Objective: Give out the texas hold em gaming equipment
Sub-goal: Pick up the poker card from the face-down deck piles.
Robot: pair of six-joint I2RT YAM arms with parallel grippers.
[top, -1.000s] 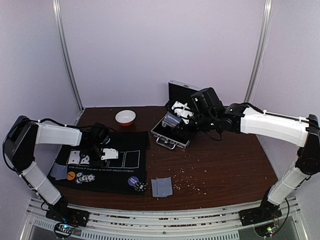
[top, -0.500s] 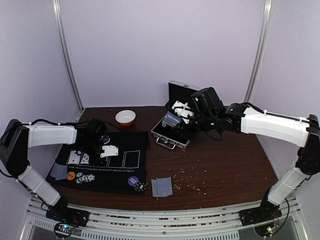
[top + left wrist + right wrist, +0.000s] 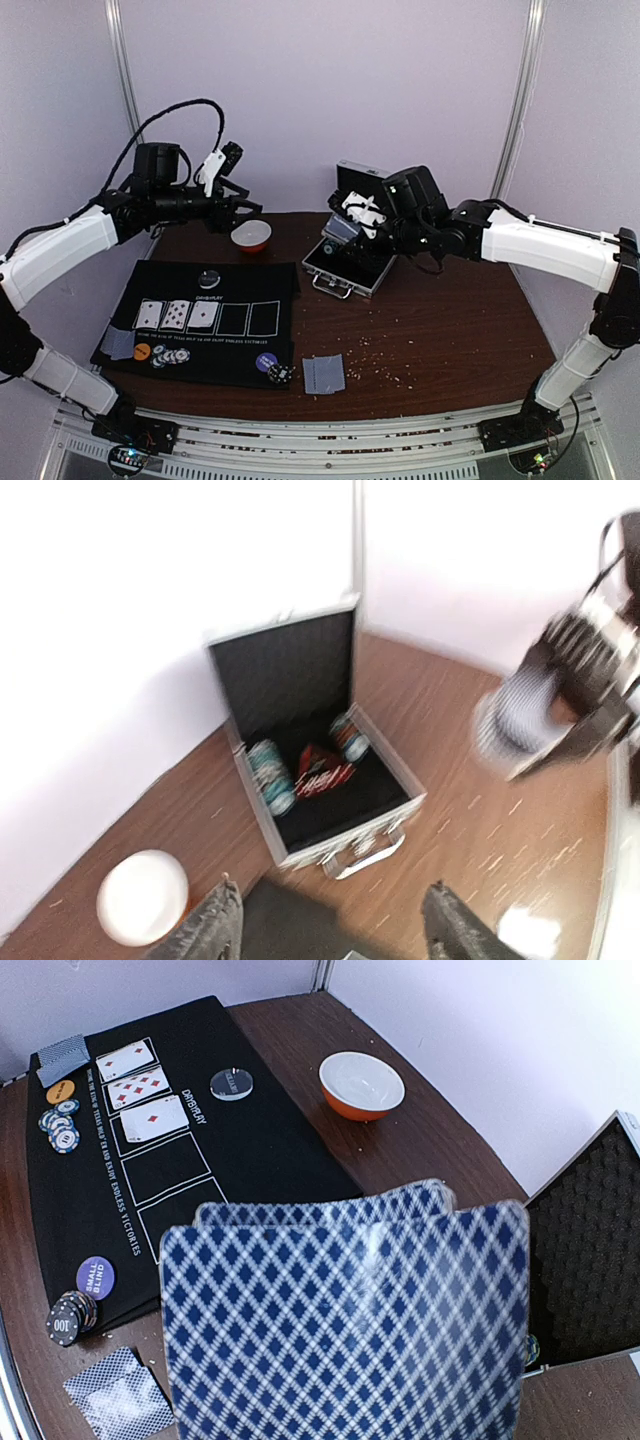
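Observation:
My right gripper (image 3: 350, 222) is shut on a deck of blue-diamond-backed playing cards (image 3: 350, 1310), held above the open metal case (image 3: 345, 265); the deck hides its fingers in the right wrist view. My left gripper (image 3: 243, 182) hangs high above the bowl, open, with nothing between its fingers (image 3: 215, 925). Three face-up cards (image 3: 175, 314) lie in the black mat's (image 3: 240, 345) left boxes. Striped poker chips (image 3: 170, 356), an orange disc (image 3: 142, 351), a purple disc (image 3: 266, 362) and a small chip stack (image 3: 281, 374) sit along the mat's near edge.
A red-rimmed white bowl (image 3: 251, 235) stands behind the mat. Face-down cards lie at the mat's left corner (image 3: 117, 343) and on the wood in front (image 3: 322, 373). A round button (image 3: 208, 279) lies on the mat. The case (image 3: 320, 780) holds chip rolls (image 3: 270, 775).
My left gripper has opened and risen from the mat, up and back toward the bowl; a third face-up card now lies there. The right arm has barely moved.

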